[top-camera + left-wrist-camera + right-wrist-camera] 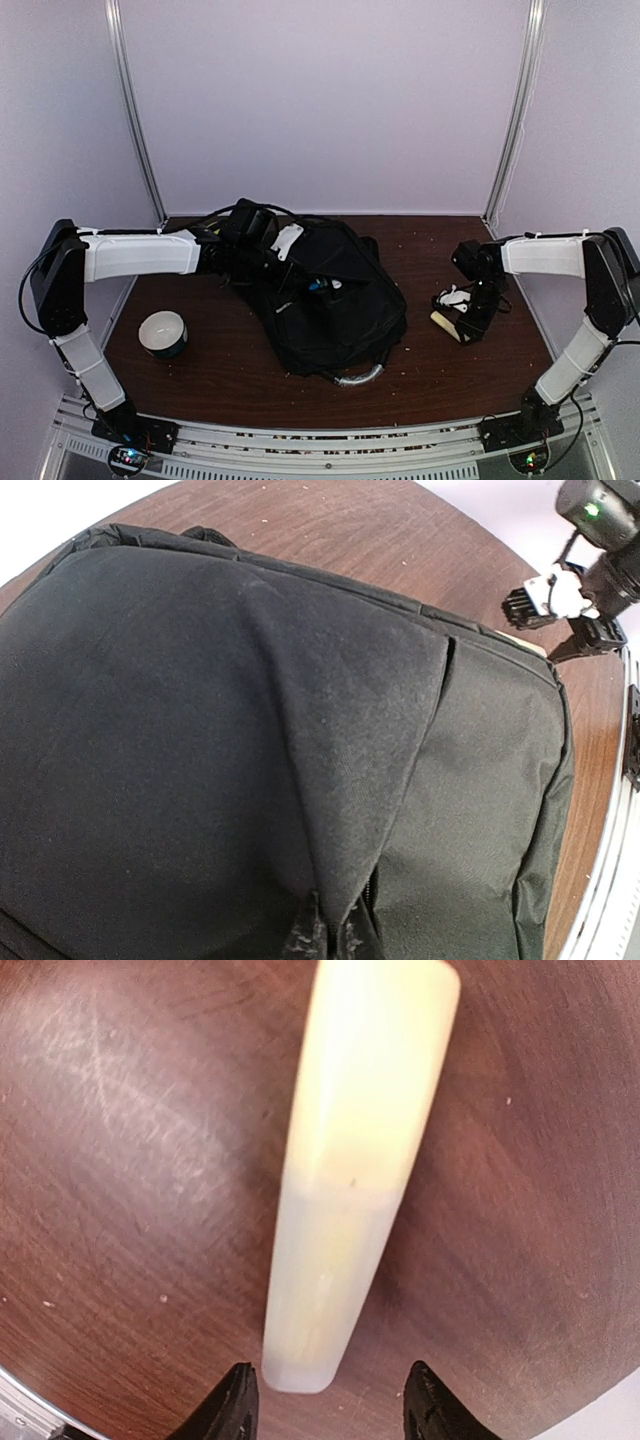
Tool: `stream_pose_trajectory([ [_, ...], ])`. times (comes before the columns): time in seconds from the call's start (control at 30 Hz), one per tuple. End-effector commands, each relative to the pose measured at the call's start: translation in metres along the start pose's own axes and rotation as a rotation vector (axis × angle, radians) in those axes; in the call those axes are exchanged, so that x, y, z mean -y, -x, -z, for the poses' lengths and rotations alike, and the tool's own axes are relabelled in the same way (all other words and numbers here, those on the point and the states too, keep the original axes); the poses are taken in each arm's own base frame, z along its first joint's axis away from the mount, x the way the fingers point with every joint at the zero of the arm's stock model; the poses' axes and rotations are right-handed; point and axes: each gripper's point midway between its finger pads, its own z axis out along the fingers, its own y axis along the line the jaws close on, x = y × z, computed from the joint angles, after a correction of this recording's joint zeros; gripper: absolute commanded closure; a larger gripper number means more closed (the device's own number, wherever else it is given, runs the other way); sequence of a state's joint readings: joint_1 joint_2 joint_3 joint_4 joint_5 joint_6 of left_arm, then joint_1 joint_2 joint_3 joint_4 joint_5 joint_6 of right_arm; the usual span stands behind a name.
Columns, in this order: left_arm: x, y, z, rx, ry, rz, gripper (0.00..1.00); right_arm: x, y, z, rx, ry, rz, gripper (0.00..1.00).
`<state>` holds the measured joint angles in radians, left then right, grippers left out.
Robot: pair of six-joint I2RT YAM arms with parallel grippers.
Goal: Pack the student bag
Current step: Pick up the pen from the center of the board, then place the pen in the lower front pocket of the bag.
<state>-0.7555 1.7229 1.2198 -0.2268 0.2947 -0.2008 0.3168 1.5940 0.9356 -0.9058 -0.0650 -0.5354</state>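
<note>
The fingers of my left gripper [258, 232] are clamped tight on a fold of the student bag [330, 300], tenting its black fabric near the middle of its front. The bag lies in the middle of the brown table [220, 372], with its grey handle [362, 378] toward the near edge. A white round tub [163, 333] sits apart on its left. My right gripper [332, 1410] is parted, straddling the end of a pale yellow stick [350, 1180] without touching it.
</note>
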Motion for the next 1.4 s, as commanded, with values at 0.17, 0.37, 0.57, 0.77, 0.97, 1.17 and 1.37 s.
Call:
stream_pose_trajectory([
  [0.17, 0.007, 0.017, 0.003, 0.061, -0.022, -0.012, 1.0, 0.004, 0.016, -0.01, -0.004, 0.069, -0.037, 0.54],
  [0.37, 0.005, 0.017, 0.003, 0.062, -0.012, -0.013, 1.0, 0.008, 0.02, -0.015, -0.017, 0.074, -0.066, 0.6],
  [0.57, 0.005, 0.02, 0.002, 0.07, -0.015, -0.013, 1.0, 0.009, 0.021, -0.018, -0.034, 0.091, -0.099, 0.71],
  [0.77, 0.005, 0.021, 0.002, 0.072, -0.014, -0.017, 1.0, 0.014, 0.02, 0.006, 0.007, 0.089, -0.138, 0.8],
  [0.97, 0.005, 0.024, 0.002, 0.077, -0.015, -0.022, 1.0, 0.007, 0.031, 0.048, 0.109, 0.127, -0.156, 0.83],
  [1.17, 0.004, 0.026, 0.002, 0.076, -0.011, -0.022, 1.0, -0.004, 0.063, 0.096, 0.248, 0.224, -0.178, 0.85],
  [1.37, 0.002, 0.029, 0.003, 0.081, -0.001, -0.014, 1.0, -0.03, 0.101, 0.134, 0.343, 0.31, -0.106, 0.86],
])
